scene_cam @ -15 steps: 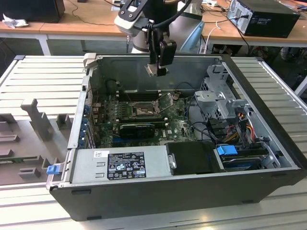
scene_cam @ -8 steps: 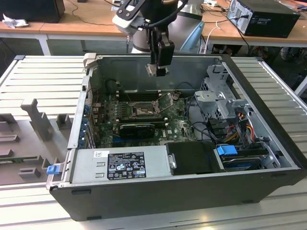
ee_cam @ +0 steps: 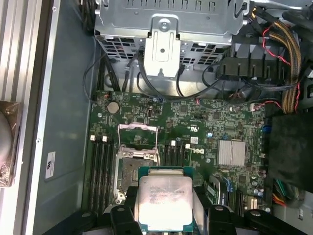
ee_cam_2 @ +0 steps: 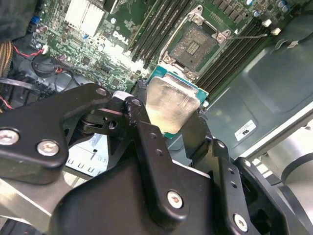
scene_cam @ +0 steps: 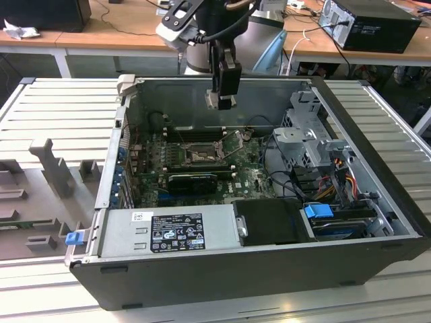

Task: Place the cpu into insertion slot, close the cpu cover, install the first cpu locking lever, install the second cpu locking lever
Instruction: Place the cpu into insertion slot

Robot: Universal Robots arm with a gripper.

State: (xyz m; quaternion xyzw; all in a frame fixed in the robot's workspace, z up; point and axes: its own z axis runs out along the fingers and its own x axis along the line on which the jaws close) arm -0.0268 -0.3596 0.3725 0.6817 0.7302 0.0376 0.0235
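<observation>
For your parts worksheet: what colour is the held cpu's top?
The cpu top is pale silver-grey; clearest in the first wrist view.

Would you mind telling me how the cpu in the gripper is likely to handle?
The cpu looks thin, flat and rigid, so it should not flex. Its smooth metal top suggests it could slip, since the gripper appears to clamp only its edges. It is probably light for its size.

Held: cpu (ee_cam: pixel 165 201), silver top facing camera, clamped in gripper (ee_cam: pixel 166 220), black fingers (ee_cam: pixel 121 215) on opposite sides. Bare slot (ee_cam: pixel 128 172) partly behind cpu. Beside slot, cover (ee_cam: pixel 138 138) swung open. Around: green motherboard (ee_cam: pixel 195 122), silver heatsink (ee_cam: pixel 231 152). Beyond board: metal drive cage (ee_cam: pixel 166 29), bundled cables (ee_cam: pixel 283 44).
</observation>
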